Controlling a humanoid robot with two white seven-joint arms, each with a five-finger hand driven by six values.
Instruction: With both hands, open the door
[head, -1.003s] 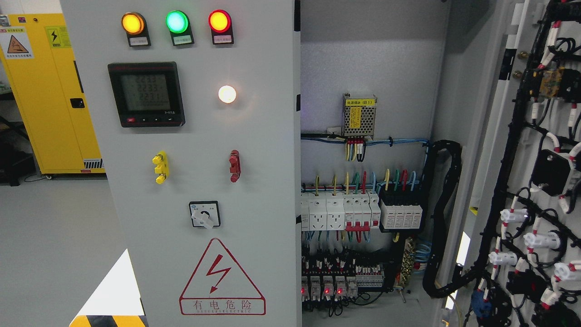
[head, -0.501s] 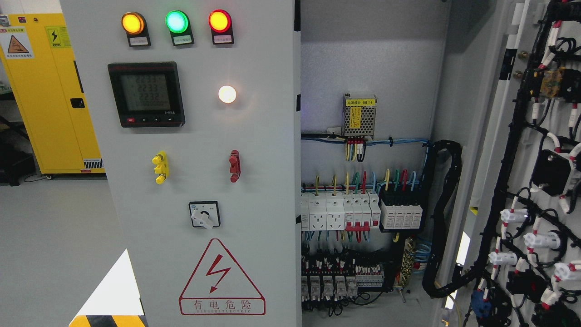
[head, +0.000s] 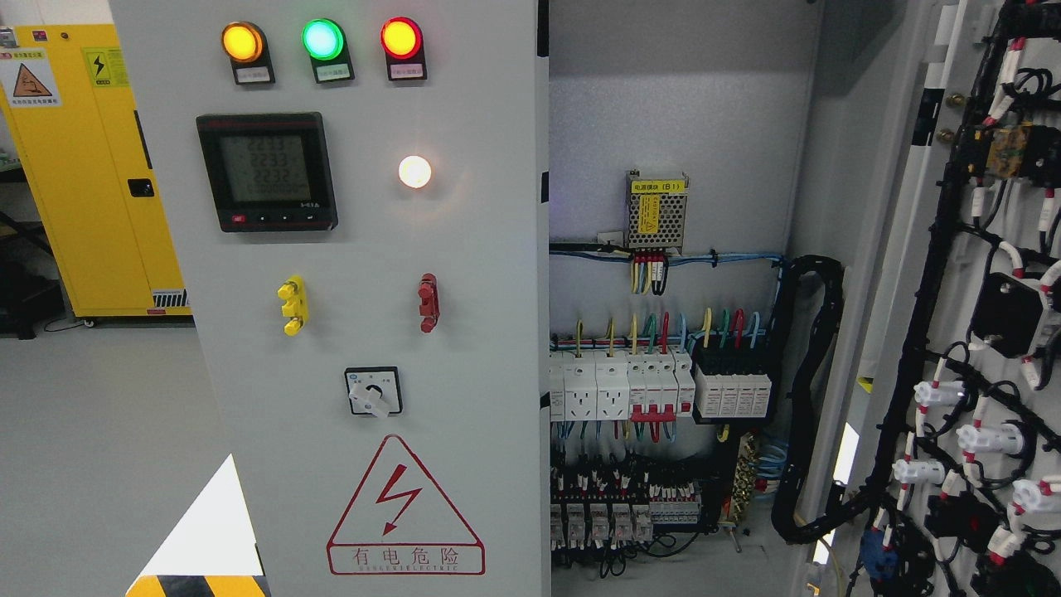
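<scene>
A grey electrical cabinet fills the head view. Its left door [head: 464, 249] faces me closed, carrying three lit indicator lamps [head: 322, 40], a black digital meter [head: 267, 172], a white lamp [head: 414, 172], yellow [head: 292, 305] and red [head: 428, 303] handles, a rotary switch [head: 373, 391] and a red warning triangle [head: 404, 510]. The right door [head: 986, 332] is swung wide open at the right edge, its inner side covered in black wiring. Between them the cabinet interior [head: 671, 124] shows breakers [head: 622, 385] and a small power supply [head: 656, 211]. Neither hand is visible.
A yellow safety cabinet [head: 91, 182] stands at the far left on the grey floor [head: 99, 448]. A thick black cable bundle [head: 816, 398] loops from the interior to the open door. A white and hazard-striped corner [head: 199, 547] shows at the bottom left.
Small red lights on the lower relay row went out; the meter digits flicker. Nothing else in view has moved.
</scene>
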